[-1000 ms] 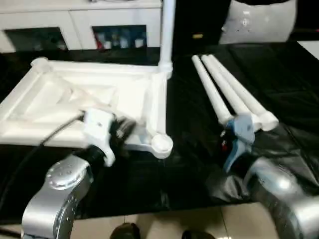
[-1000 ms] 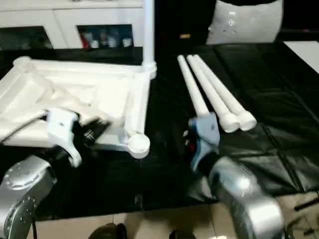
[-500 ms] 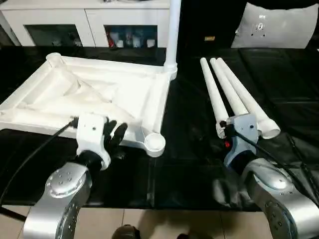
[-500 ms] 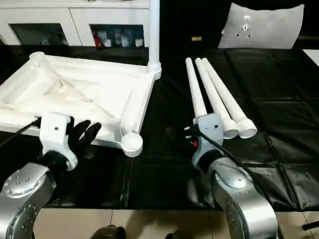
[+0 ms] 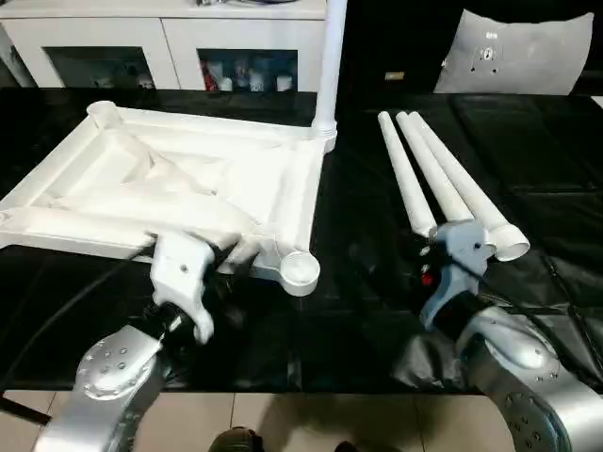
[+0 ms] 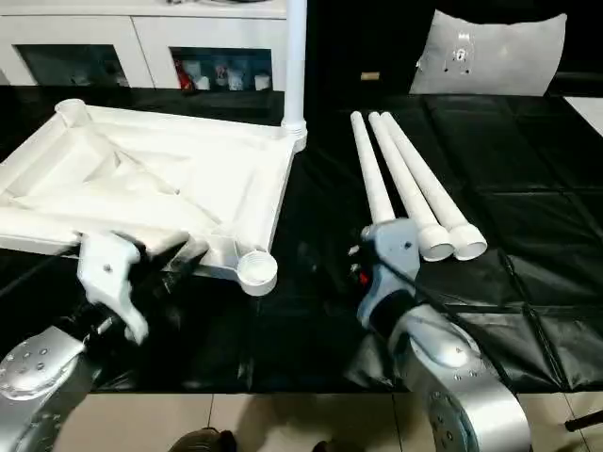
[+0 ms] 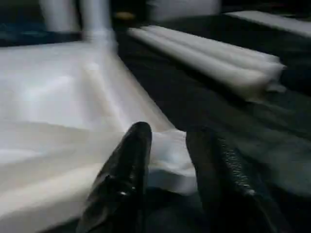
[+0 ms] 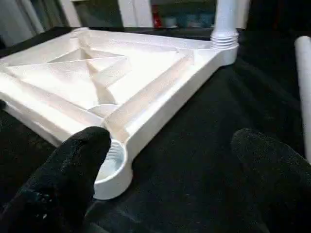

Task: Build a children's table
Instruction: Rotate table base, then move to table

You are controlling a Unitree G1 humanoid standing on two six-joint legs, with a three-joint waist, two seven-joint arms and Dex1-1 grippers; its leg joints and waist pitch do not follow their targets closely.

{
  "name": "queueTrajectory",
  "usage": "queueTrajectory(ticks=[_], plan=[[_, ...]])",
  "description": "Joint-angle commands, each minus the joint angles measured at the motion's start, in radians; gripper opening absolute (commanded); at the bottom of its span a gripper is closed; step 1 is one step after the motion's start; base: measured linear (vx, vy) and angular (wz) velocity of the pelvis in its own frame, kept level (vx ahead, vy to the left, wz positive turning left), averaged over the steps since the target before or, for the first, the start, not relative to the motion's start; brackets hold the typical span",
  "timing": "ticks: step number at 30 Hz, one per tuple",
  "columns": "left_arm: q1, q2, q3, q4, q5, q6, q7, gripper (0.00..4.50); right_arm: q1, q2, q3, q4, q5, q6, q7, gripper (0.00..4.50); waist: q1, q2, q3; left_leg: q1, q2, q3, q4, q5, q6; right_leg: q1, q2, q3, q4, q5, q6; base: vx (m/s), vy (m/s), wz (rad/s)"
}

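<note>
The children's table top (image 5: 301,188) lies upside down on the black work table, ribbed underside up. One white leg (image 5: 327,66) stands upright in its far right corner socket. Three more legs (image 5: 438,179) lie side by side to the right. My left gripper (image 5: 224,256) is at the top's front rim, just left of the near right socket (image 5: 300,271). In the left wrist view its fingers (image 7: 136,155) stand apart with the white rim showing between them. My right gripper (image 8: 170,145) is open wide, holds nothing, and faces that socket (image 8: 112,167) from beside the legs' near ends.
The black cover (image 5: 358,320) ends at the work table's front edge, with tiled floor (image 5: 283,419) below. White cabinets (image 5: 141,28) stand behind. A pale flat panel (image 5: 518,52) leans at the back right. A cable trails from my left wrist.
My left gripper has moved slightly back, keeping its fingers at the table top's front rim. The right arm has stayed about where it was. The camera has shifted.
</note>
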Motion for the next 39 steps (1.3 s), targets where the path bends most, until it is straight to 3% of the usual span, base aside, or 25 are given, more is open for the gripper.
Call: queueTrajectory(ticks=[1, 9, 13, 18, 21, 22, 23, 24, 25, 26, 27, 28, 29, 30, 31, 32, 33, 34, 35, 36, 37, 38, 39], plan=[[0.010, 0.012, -0.025, -0.002, -0.045, -0.035, -0.074, 1.88, 0.011, 0.001, 0.004, -0.006, 0.005, -0.020, 0.011, 4.50, 0.000, 0.003, -0.043, 0.012, 0.071, -0.025, -0.079, -0.260, 0.010, 0.027, -0.127, 0.083, -0.106, -0.354, -0.055, 0.000, 0.000, 0.00], [0.005, 0.020, -0.035, 0.025, -0.031, -0.060, -0.063, 2.44, 0.028, -0.022, 0.015, 0.000, -0.030, -0.026, -0.014, 4.50, -0.003, 0.005, -0.049, 0.009, 0.072, -0.021, -0.075, -0.206, 0.021, 0.033, -0.121, 0.081, -0.094, -0.245, -0.079, 0.000, 0.000, 0.00], [-0.001, -0.012, -0.018, 0.043, -0.009, -0.065, -0.004, 2.71, 0.036, -0.044, 0.043, 0.011, -0.103, -0.042, -0.042, 4.50, -0.004, 0.007, -0.048, 0.010, 0.071, -0.021, -0.075, -0.214, 0.017, 0.034, -0.120, 0.082, -0.094, -0.249, -0.086, 0.000, 0.000, 0.00], [-0.003, -0.076, -0.010, 0.036, 0.015, -0.087, 0.093, 3.18, 0.021, -0.022, 0.022, 0.011, -0.077, -0.019, -0.057, 4.50, -0.005, 0.000, -0.046, 0.010, 0.071, -0.020, -0.074, -0.230, 0.024, 0.036, -0.121, 0.082, -0.100, -0.295, -0.074, 0.000, 0.000, 0.00], [0.001, -0.090, -0.009, 0.031, 0.019, -0.087, 0.118, 3.29, 0.009, -0.015, 0.014, 0.016, -0.072, -0.013, -0.063, 4.50, -0.005, 0.001, -0.038, 0.028, 0.066, -0.020, -0.078, -0.364, 0.005, 0.038, -0.119, 0.077, -0.112, -0.476, -0.045, 0.000, 0.000, 0.00], [0.004, -0.093, -0.010, 0.031, 0.026, -0.084, 0.132, 3.35, 0.002, -0.014, 0.014, 0.020, -0.074, -0.013, -0.062, 4.50, -0.006, -0.002, -0.034, 0.041, 0.058, -0.016, -0.078, -0.435, 0.001, 0.039, -0.113, 0.071, -0.127, -0.596, -0.016, 0.000, 0.000, 0.00], [0.009, -0.092, -0.014, 0.030, 0.048, -0.089, 0.148, 3.48, -0.006, -0.024, 0.024, 0.025, -0.086, -0.016, -0.054, 4.50, -0.007, -0.001, -0.028, 0.051, 0.054, -0.014, -0.077, -0.472, 0.001, 0.036, -0.107, 0.066, -0.135, -0.654, -0.004, 0.000, 0.000, 0.00], [0.014, -0.095, -0.013, 0.023, 0.044, -0.084, 0.150, 3.58, -0.010, -0.027, 0.030, 0.028, -0.090, -0.024, -0.048, 4.50, -0.021, 0.000, -0.007, 0.100, 0.039, -0.011, -0.059, -0.597, -0.005, 0.013, -0.089, 0.034, -0.169, -0.820, 0.032, 0.000, 0.000, 0.00], [0.019, -0.097, -0.012, 0.015, 0.046, -0.082, 0.155, 3.66, -0.017, -0.024, 0.033, 0.031, -0.088, -0.022, -0.046, 4.50, -0.028, -0.001, -0.006, 0.115, 0.036, -0.011, -0.052, -0.625, -0.008, 0.013, -0.083, 0.021, -0.178, -0.841, 0.040, 0.000, 0.000, 0.00], [0.021, -0.098, -0.011, 0.013, 0.047, -0.084, 0.157, 3.69, -0.019, -0.022, 0.034, 0.031, -0.088, -0.021, -0.047, 4.50, -0.039, 0.001, -0.003, 0.110, 0.041, -0.021, -0.062, -0.656, -0.009, 0.034, -0.080, 0.004, -0.175, -0.814, 0.047, 0.000, 0.000, 0.00], [0.023, -0.098, -0.009, 0.010, 0.045, -0.081, 0.158, 3.72, -0.022, -0.021, 0.035, 0.032, -0.088, -0.019, -0.048, 4.50, -0.042, 0.002, -0.002, 0.111, 0.051, -0.026, -0.071, -0.690, -0.009, 0.041, -0.079, -0.001, -0.170, -0.789, 0.049, 0.000, 0.000, 0.00], [0.026, -0.097, -0.009, 0.006, 0.048, -0.078, 0.163, 3.81, -0.026, -0.019, 0.037, 0.032, -0.087, -0.016, -0.049, 4.50, -0.051, 0.009, -0.011, 0.105, 0.067, -0.037, -0.089, -0.733, -0.012, 0.062, -0.082, 0.007, -0.143, -0.708, 0.037, 0.071, 0.026, -0.12], [0.027, -0.096, -0.008, 0.004, 0.048, -0.078, 0.165, 3.95, -0.029, -0.018, 0.038, 0.033, -0.087, -0.014, -0.049, 4.50, -0.054, 0.009, -0.010, 0.103, 0.071, -0.040, -0.096, -0.742, -0.014, 0.064, -0.084, 0.014, -0.136, -0.681, 0.028, 0.079, 0.009, -0.06], [0.030, -0.096, -0.007, -0.001, 0.046, -0.074, 0.167, 4.05, -0.034, -0.017, 0.042, 0.034, -0.086, -0.014, -0.046, 4.50, -0.053, 0.000, -0.020, 0.092, 0.049, -0.021, -0.085, -0.624, 0.003, 0.080, -0.107, 0.043, -0.150, -0.664, -0.012, 0.079, 0.009, -0.06], [0.030, -0.097, -0.006, -0.003, 0.045, -0.073, 0.168, 4.09, -0.035, -0.017, 0.044, 0.035, -0.086, -0.014, -0.045, 4.50, -0.048, -0.004, -0.026, 0.069, 0.038, -0.011, -0.080, -0.528, 0.017, 0.105, -0.116, 0.056, -0.155, -0.663, -0.021, 0.098, 0.003, -0.03], [0.031, -0.094, -0.007, -0.004, 0.047, -0.075, 0.171, 4.21, -0.038, -0.016, 0.047, 0.036, -0.086, -0.015, -0.043, 4.50, -0.030, -0.013, -0.038, 0.020, 0.020, 0.003, -0.062, -0.301, 0.067, 0.151, -0.124, 0.081, -0.158, -0.601, -0.036, 0.116, 0.015, -0.06], [0.033, -0.092, -0.008, -0.007, 0.048, -0.077, 0.173, 4.21, -0.040, -0.016, 0.051, 0.038, -0.086, -0.015, -0.043, 4.50, -0.027, -0.012, -0.038, 0.006, 0.016, 0.004, -0.053, -0.227, 0.084, 0.159, -0.123, 0.082, -0.158, -0.580, -0.044, 0.116, 0.015, -0.06], [0.033, -0.092, -0.008, -0.007, 0.048, -0.077, 0.173, 4.41, -0.040, -0.016, 0.051, 0.038, -0.086, -0.015, -0.043, 4.50, -0.024, -0.006, -0.047, 0.016, 0.018, 0.007, -0.050, -0.151, 0.106, 0.154, -0.107, 0.077, -0.152, -0.507, -0.065, 0.131, 0.024, 0.01], [0.037, -0.087, -0.010, -0.016, 0.052, -0.070, 0.179, 4.41, -0.047, -0.013, 0.058, 0.043, -0.090, -0.008, -0.047, 4.50, -0.026, 0.002, -0.055, 0.033, 0.026, 0.003, -0.059, -0.099, 0.120, 0.147, -0.080, 0.060, -0.132, -0.377, -0.088, 0.141, 0.029, 0.03], [0.039, -0.085, -0.009, -0.022, 0.052, -0.065, 0.182, 4.47, -0.052, -0.010, 0.060, 0.047, -0.093, -0.004, -0.051, 4.50, -0.031, 0.015, -0.066, 0.065, 0.045, -0.015, -0.071, -0.041, 0.148, 0.129, -0.057, 0.038, -0.100, -0.227, -0.100, 0.141, 0.029, 0.03], [0.039, -0.085, -0.009, -0.022, 0.052, -0.065, 0.182, 4.47, -0.052, -0.010, 0.060, 0.047, -0.093, -0.004, -0.051, 4.50, -0.038, 0.020, -0.069, 0.096, 0.064, -0.033, -0.078, -0.017, 0.184, 0.107, -0.047, 0.026, -0.077, -0.167, -0.098, 0.179, 0.027, 0.00], [0.041, -0.084, -0.009, -0.026, 0.052, -0.063, 0.184, 4.47, -0.056, -0.007, 0.060, 0.051, -0.096, 0.000, -0.055, 4.50, -0.068, 0.030, -0.080, 0.198, 0.125, -0.105, -0.071, 0.091, 0.307, 0.006, -0.040, 0.005, -0.002, -0.100, -0.066, 0.108, 0.011, 0.00], [0.042, -0.084, -0.007, -0.030, 0.051, -0.061, 0.185, 4.47, -0.064, -0.002, 0.058, 0.055, -0.099, 0.006, -0.060, 4.50, -0.079, 0.026, -0.089, 0.245, 0.161, -0.143, -0.065, 0.158, 0.387, -0.049, -0.053, 0.015, 0.036, -0.125, -0.024, 0.196, -0.004, 0.04]])
